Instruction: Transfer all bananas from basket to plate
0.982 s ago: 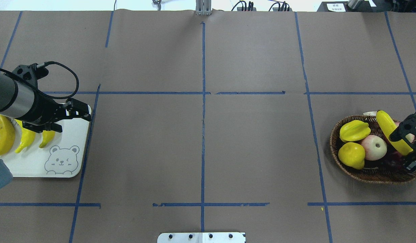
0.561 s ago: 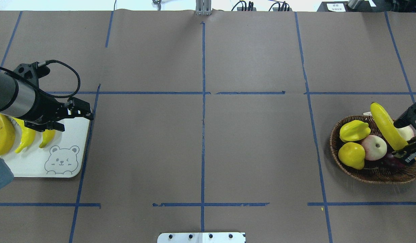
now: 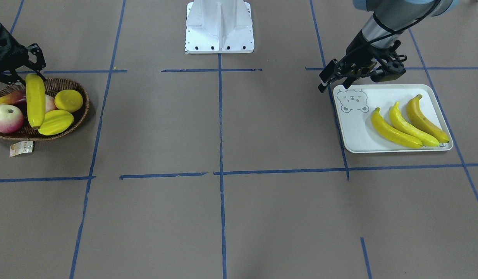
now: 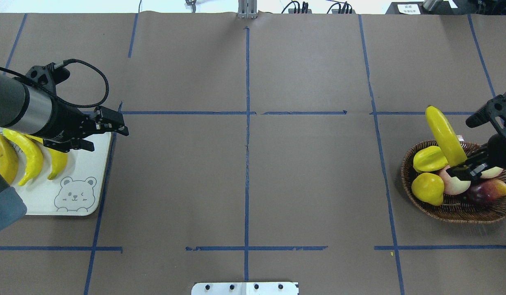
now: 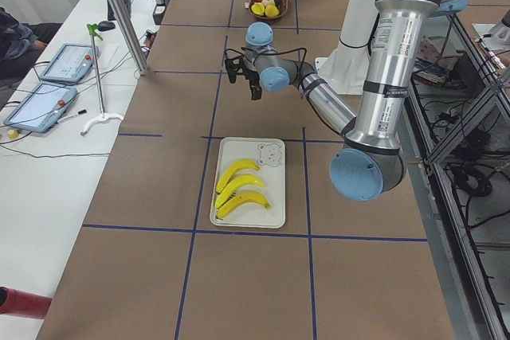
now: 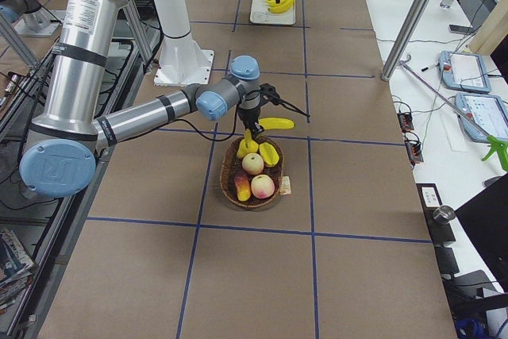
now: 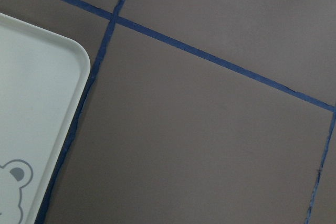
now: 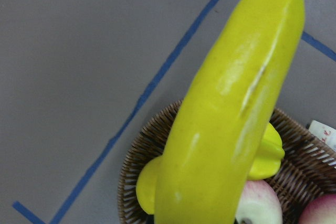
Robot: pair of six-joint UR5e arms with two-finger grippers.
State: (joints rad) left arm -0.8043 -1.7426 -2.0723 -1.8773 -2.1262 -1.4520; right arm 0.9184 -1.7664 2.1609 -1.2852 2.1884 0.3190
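Note:
My right gripper (image 4: 462, 167) is shut on one end of one of the bananas (image 4: 445, 134), which hangs tilted above the wicker basket (image 4: 458, 215). In the right wrist view that banana (image 8: 231, 129) fills the frame over the basket (image 8: 137, 161). From the front the held banana (image 3: 35, 100) hangs over the basket (image 3: 83, 113). Three bananas (image 3: 413, 124) lie side by side on the bear-print plate (image 3: 378, 90). My left gripper (image 4: 122, 126) is open and empty, just past the plate's (image 4: 100, 196) far right corner.
In the basket lie a starfruit (image 4: 431, 159), a lemon (image 4: 427, 188), an apple (image 4: 456, 185) and a reddish mango (image 4: 486, 190). A paper tag (image 3: 21, 148) lies beside the basket. The robot's base (image 3: 219, 27) stands at mid-table edge.
My right gripper has lifted the banana up and toward the table's middle, out of the basket. My left gripper has moved only a little, still by the plate's edge.

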